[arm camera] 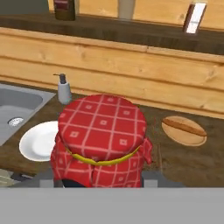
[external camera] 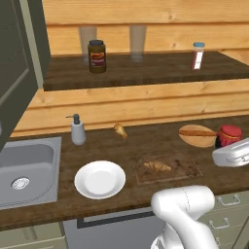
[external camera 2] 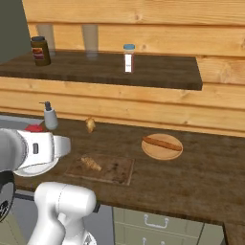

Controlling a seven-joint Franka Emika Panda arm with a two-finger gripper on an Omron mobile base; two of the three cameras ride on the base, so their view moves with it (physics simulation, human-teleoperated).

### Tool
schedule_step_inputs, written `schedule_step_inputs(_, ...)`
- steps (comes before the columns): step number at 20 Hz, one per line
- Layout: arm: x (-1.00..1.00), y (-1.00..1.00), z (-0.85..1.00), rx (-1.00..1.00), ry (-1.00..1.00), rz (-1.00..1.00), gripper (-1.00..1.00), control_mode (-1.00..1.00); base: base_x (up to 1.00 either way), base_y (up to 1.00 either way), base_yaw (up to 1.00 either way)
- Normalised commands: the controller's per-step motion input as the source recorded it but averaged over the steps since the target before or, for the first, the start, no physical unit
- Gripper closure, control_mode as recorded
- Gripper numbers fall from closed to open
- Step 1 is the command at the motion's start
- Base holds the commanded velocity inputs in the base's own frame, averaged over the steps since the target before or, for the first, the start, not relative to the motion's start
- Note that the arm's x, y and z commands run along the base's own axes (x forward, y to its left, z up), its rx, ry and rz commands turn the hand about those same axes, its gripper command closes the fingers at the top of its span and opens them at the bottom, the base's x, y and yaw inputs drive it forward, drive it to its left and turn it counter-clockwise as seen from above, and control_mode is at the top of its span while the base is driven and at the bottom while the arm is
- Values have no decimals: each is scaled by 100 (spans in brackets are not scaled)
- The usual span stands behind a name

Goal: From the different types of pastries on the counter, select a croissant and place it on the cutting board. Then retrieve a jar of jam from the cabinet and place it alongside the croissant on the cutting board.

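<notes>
My gripper (arm camera: 103,181) is shut on the jar of jam (arm camera: 101,140), which has a red checked cloth lid tied with a yellow band. In the left base view the jar (external camera: 229,134) is held at the right, over the counter beyond the cutting board (external camera: 187,168). In the right base view its red top (external camera 2: 34,128) peeks out above the white hand. The croissant (external camera: 156,166) lies on the left half of the cutting board (external camera 2: 119,171), and the croissant (external camera 2: 91,163) lies apart from the jar.
A round wooden plate (external camera: 197,135) with a long pastry sits right of the board, and a small pastry (external camera: 120,130) lies by the wall. Soap dispenser (external camera: 77,130), white plate (external camera: 99,179) and sink (external camera: 24,170) are to the left. The shelf holds a brown jar (external camera: 97,56) and a white bottle (external camera: 198,55).
</notes>
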Motion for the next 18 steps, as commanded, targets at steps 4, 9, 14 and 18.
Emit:
schedule_step_inputs(4,59,-1,-62,-2,6,21,100,-100,0,0,0)
schedule_step_inputs(9,7,-8,-84,0,1,26,100,-100,0,0,0)
schedule_step_inputs(14,12,-3,-68,0,0,25,100,-100,0,0,0)
schedule_step_inputs(18,12,0,-4,0,0,4,100,-100,0,0,0)
